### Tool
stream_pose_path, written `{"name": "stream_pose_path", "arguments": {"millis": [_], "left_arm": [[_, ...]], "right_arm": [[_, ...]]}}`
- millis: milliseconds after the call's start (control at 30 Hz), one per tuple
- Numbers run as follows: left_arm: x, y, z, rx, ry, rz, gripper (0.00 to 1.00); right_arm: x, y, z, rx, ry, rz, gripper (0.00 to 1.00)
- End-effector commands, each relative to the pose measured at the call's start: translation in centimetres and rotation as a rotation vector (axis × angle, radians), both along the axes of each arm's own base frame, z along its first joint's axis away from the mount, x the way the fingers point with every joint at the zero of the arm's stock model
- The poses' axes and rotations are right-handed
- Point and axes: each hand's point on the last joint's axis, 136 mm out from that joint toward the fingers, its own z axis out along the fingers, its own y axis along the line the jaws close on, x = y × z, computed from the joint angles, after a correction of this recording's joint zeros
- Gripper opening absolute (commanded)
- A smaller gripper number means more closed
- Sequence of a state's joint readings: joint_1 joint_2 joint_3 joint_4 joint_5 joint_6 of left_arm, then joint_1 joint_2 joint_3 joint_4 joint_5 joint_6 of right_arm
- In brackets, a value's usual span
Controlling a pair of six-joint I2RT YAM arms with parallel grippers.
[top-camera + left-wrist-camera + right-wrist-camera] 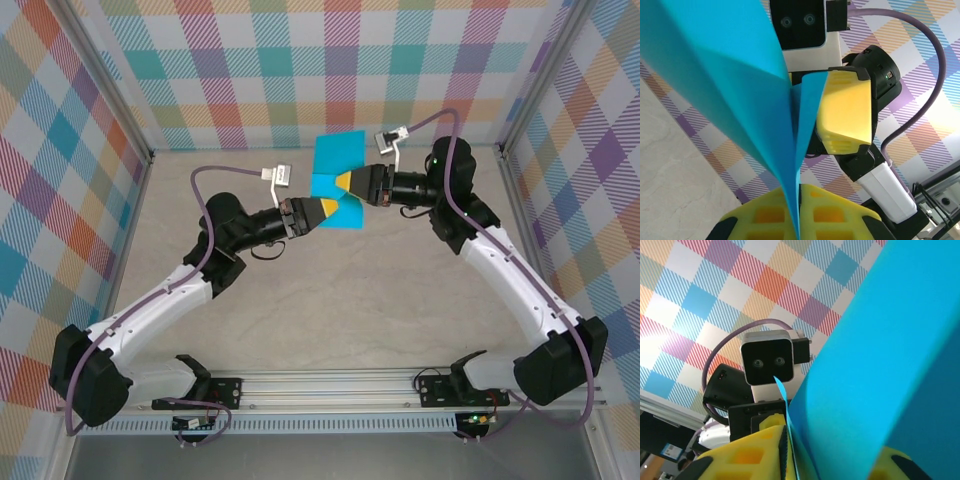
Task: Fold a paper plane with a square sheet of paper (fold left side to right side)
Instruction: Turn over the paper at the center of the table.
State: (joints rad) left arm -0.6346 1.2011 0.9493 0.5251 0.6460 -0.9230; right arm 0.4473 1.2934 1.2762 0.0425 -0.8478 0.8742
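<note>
Left gripper [328, 209] is clamped on the teal sheet of paper [338, 158], held up at upper centre of the top view, while the right gripper [346, 181] straddles it, grip impossible to tell; light, limp and crease-prone, it is probably best pinched near the fold.

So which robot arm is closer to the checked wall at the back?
Right. The right end effector reaches farther back at the blue paper, closer to the back wall; the left end effector grips the paper's near edge.
</note>
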Motion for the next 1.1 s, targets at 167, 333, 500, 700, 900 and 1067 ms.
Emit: {"name": "stream_pose_path", "arguments": {"millis": [167, 333, 500, 700, 900, 1067], "left_arm": [[-0.6, 0.9, -1.3, 0.141, -0.07, 0.06, 0.0], [1.0, 3.6, -8.7, 0.606, -0.046, 0.247, 0.0], [1.6, 7.4, -15.0, 1.189, -0.042, 0.406, 0.0], [3.0, 10.1, -17.0, 1.728, -0.111, 0.632, 0.0], [4.0, 8.8, -18.8, 1.981, -0.124, 0.73, 0.0], [4.1, 7.2, -22.1, 2.127, -0.095, 0.723, 0.0]], "right_arm": [[0.0, -4.6, -2.8, -0.226, -0.044, -0.271, 0.84], [0.7, -13.4, -8.9, -0.656, 0.0, -0.673, 1.0], [-0.5, -20.7, -12.4, -0.958, 0.036, -0.923, 1.0], [-2.5, -25.7, -12.7, -1.11, 0.042, -1.108, 1.0], [-4.1, -27.9, -12.2, -1.143, 0.04, -1.196, 1.0], [-5.0, -29.0, -12.0, -1.171, 0.037, -1.227, 1.0]]}}
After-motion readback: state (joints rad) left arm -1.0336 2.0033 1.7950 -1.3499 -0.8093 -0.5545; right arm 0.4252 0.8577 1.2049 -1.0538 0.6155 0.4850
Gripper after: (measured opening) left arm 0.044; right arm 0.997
